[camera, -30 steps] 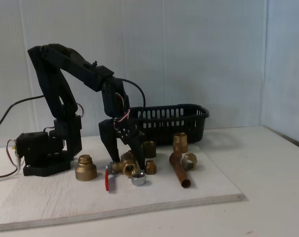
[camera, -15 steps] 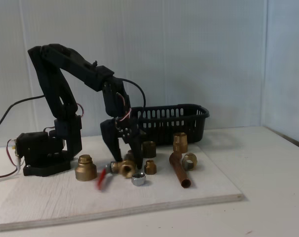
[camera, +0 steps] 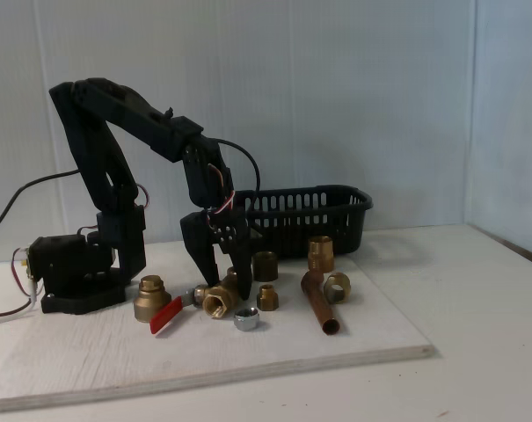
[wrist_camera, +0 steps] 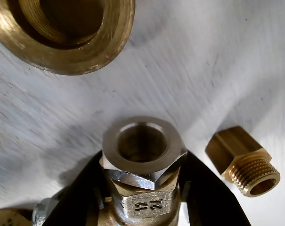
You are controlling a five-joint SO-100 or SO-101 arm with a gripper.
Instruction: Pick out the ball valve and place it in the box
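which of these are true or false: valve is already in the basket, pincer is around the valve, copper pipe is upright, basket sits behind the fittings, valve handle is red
1. The valve is already in the basket. False: it is low over the board among the fittings, outside the basket.
2. The pincer is around the valve. True: in the wrist view the black fingers flank the valve body on both sides.
3. The copper pipe stands upright. False: it lies on the board.
4. The basket sits behind the fittings in the fixed view. True.
5. The valve handle is red. True: it sticks out to the left of the valve body in the fixed view.
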